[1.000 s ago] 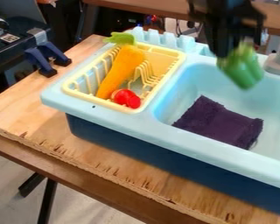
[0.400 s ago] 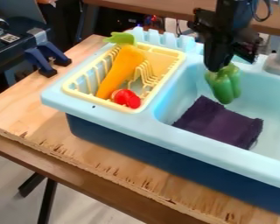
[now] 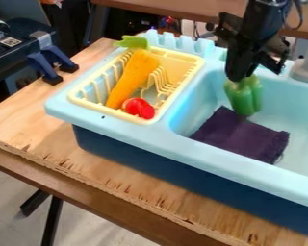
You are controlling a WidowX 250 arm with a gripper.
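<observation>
At the upper right, the black gripper (image 3: 247, 76) hangs over the back left part of the sink (image 3: 211, 82). It is shut on the top of a green bell pepper (image 3: 244, 97), which points downward below it. The pepper's lower end overlaps the back edge of a dark purple cloth (image 3: 239, 134) lying in the basin; whether the two touch I cannot tell.
Left of the basin, a yellow dish rack (image 3: 92, 104) holds an orange carrot (image 3: 132, 77) and a red object (image 3: 138, 107). A grey faucet (image 3: 307, 69) stands right of the gripper. Blue clamps (image 3: 46, 67) sit at the left.
The gripper, with the green pepper in it, has moved left and lower from its place a second ago, with only a slight shift since the later earlier frame. The cloth and rack have stayed put.
</observation>
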